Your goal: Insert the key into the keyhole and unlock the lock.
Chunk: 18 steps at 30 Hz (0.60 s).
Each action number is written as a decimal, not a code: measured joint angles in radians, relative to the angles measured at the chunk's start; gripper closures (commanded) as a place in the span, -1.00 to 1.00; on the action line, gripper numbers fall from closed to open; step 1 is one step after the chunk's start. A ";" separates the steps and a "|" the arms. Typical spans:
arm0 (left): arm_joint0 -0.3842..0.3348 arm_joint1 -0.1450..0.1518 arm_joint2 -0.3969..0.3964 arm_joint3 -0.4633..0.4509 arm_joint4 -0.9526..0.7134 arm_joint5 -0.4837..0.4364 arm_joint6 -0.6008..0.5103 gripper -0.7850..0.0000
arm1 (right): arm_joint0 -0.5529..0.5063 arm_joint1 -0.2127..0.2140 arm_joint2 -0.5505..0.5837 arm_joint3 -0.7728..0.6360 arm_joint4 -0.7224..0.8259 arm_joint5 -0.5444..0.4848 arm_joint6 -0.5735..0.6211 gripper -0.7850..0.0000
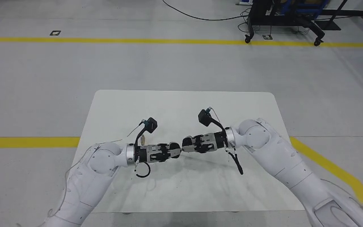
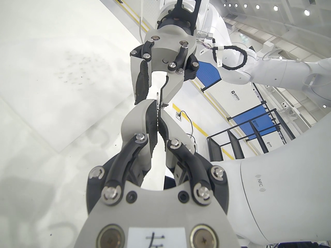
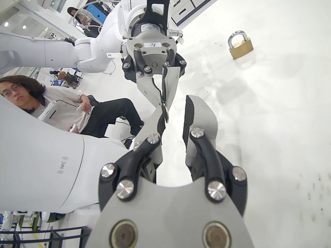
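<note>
The two grippers are placed tip to tip above the middle of the table (image 1: 142,108), each arm being bent inward from its own side. The left gripper (image 2: 157,116) is held level over the tabletop. Its fingers (image 2: 137,122) are pressed together on the key (image 2: 157,98), a thin flat piece of metal. The key is pinched edge-on between the black pads, and a short end of it is left standing out beyond the fingertips.

The right gripper (image 3: 175,109) is pointed straight at the left one, and its fingers (image 3: 204,114) are spread. The free end of the key is set in the gap between these spread fingers, close against the pad of one of them. Whether the key is touched by that pad cannot be told. The other finger is set well clear of the key.

The lock (image 3: 240,45), a brass padlock with a silver shackle, is stood upright on the table, well apart from both grippers. Its shackle is seen seated in the body at both ends. The face bearing the keyhole cannot be made out.

Faint dark scuff marks (image 2: 72,65) are scattered over the white tabletop. A yellow line (image 1: 34,142) is painted on the grey floor beside the table.
</note>
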 measured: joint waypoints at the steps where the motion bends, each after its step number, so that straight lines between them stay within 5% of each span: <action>1: 0.000 0.001 0.000 0.000 0.000 0.000 0.001 1.00 | 0.000 0.000 0.001 0.000 0.001 0.000 -0.003 1.00; 3: 0.001 0.002 0.000 0.000 0.001 0.000 0.007 1.00 | -0.003 0.000 0.002 0.002 0.008 -0.006 -0.004 1.00; 4: 0.001 0.003 0.000 0.001 0.001 0.001 0.011 0.49 | -0.004 0.001 0.003 0.003 0.013 -0.009 -0.003 1.00; 5: 0.002 0.003 -0.001 0.002 0.000 0.002 0.016 -0.73 | -0.006 0.001 0.004 0.004 0.018 -0.013 -0.001 1.00; 6: 0.002 0.004 -0.001 0.003 -0.001 0.003 0.020 -1.00 | -0.008 0.002 0.005 0.005 0.025 -0.018 0.002 1.00; 18: 0.021 0.020 -0.061 0.000 -0.021 -0.052 0.082 -1.00 | -0.008 0.029 0.105 0.097 0.144 -0.089 -0.023 1.00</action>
